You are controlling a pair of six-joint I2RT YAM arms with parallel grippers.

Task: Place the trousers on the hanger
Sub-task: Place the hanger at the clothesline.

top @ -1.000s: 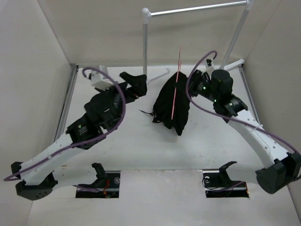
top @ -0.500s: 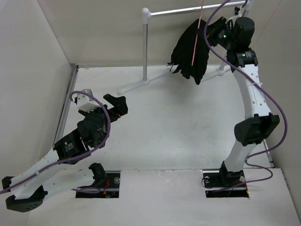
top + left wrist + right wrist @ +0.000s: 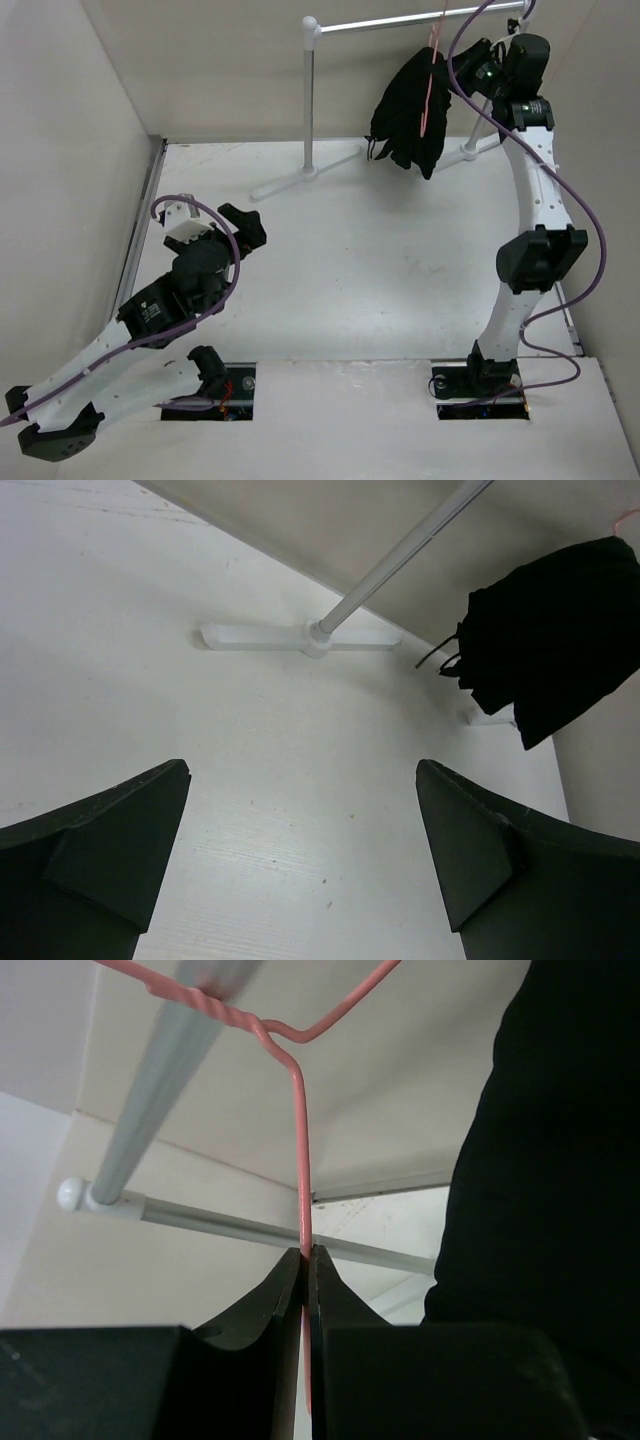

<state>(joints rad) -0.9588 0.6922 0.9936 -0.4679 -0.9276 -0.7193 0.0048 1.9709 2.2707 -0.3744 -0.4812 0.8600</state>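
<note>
1. The right gripper (image 3: 305, 1257) is clenched on the thin wire of the hanger (image 3: 300, 1140), raised beside the rack rail (image 3: 165, 1060).
2. The trousers (image 3: 408, 110) drape over the hanger, just left of that gripper.
3. The hook seems to reach the rail; contact is unclear.
4. The left gripper (image 3: 248, 228), jaws spread and holding nothing, sits well apart from the trousers.

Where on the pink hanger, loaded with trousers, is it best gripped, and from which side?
Probably the bare wire of the hanger just below its twisted neck, approached from the side away from the trousers. That stretch is thin, straight and uncovered, so jaws close flat across it without catching cloth, as the right gripper does.
</note>
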